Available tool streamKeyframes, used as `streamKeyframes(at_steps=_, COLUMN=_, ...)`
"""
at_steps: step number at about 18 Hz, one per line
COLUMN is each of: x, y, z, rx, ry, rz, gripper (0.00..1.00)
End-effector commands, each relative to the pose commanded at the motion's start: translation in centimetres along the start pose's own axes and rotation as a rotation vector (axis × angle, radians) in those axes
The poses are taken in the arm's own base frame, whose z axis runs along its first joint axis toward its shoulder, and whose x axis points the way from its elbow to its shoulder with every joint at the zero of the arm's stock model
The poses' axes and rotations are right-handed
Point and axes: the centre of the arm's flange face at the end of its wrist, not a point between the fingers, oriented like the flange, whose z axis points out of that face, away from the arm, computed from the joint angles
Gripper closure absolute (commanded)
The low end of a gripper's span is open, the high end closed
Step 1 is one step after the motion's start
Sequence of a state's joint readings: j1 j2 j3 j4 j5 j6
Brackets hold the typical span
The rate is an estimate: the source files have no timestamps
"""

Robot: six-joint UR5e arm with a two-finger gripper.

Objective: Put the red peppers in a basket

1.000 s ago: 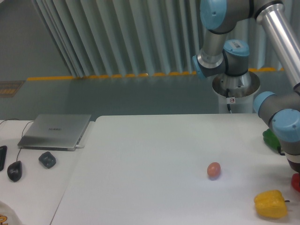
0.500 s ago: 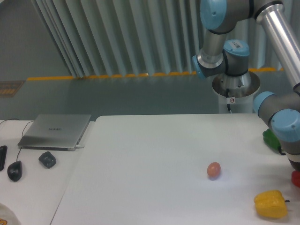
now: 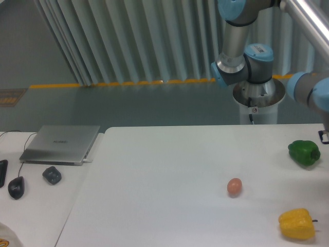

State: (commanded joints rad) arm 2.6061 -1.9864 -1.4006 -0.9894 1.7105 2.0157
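Red peppers: none showing in the fixed camera view at this moment; neither the pepper nor any basket is appearing on the table [image 3: 169, 170], so its bearing from the claw is not readable. Gripper: lying outside the picture past the right edge, only the arm's wrist joint [image 3: 311, 91] and a dark sliver of hardware at the frame border showing; whether its fingers are spread or closed, and whether they are carrying anything, I cannot tell. Items showing on the white top: green pepper [image 3: 304, 153] sitting near the right edge, yellow pepper [image 3: 296, 224] lying toward the near right corner, small pinkish egg [image 3: 234, 187] resting between them and the table's middle, well apart from both. On the side desk to the left: closed laptop [image 3: 60, 144], mouse [image 3: 16, 187], small dark object [image 3: 52, 175]. Judgement: since the wrist is hanging over the right margin, the task's pepper is most likely lying, or being carried, off-frame on that same side, nearer the arm's end than anything visible.
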Motion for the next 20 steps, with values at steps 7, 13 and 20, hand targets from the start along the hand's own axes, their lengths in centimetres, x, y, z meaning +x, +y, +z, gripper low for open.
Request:
streamKeyframes(at_steps=7, x=0.8, y=9.7, z=6.8, rx=0.034, ry=-0.051, rz=-0.155, gripper=0.55)
streamKeyframes(at_steps=13, x=1.7, y=12.2, z=10.7, rx=0.066, ry=-0.025, rz=-0.199, gripper=0.55)
streamKeyframes(at_steps=20, x=1.4, y=11.0, z=12.2, rx=0.083, ry=-0.007, rz=-0.225, gripper=0.44)
